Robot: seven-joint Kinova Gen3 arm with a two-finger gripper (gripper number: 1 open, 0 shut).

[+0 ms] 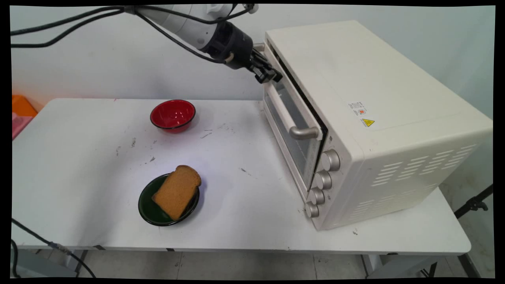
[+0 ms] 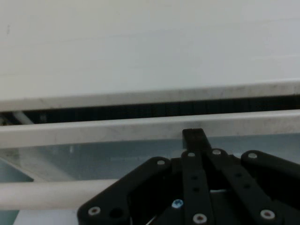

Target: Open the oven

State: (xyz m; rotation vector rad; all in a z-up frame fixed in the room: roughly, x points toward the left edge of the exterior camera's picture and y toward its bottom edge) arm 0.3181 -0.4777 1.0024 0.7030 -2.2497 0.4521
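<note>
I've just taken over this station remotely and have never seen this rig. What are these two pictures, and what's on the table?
The main view looks down across a white table. A white robot arm reaches in from the upper left; its black hand is pressed against the top edge of the toaster oven door, fingers shut, holding nothing. The hand view is from a camera on the hand, showing that door edge and the handle up close. Also on the table: a red bowl and a bread slice on a dark green plate.

— What lies behind the white table (image 1: 79, 165)?
— A plain pale wall (image 1: 98, 67), evenly lit.
— And lower down?
— Grey floor (image 1: 236, 266), the table's legs, a black stand (image 1: 473, 203) at right, orange and pink bins (image 1: 19, 114) at left.
</note>
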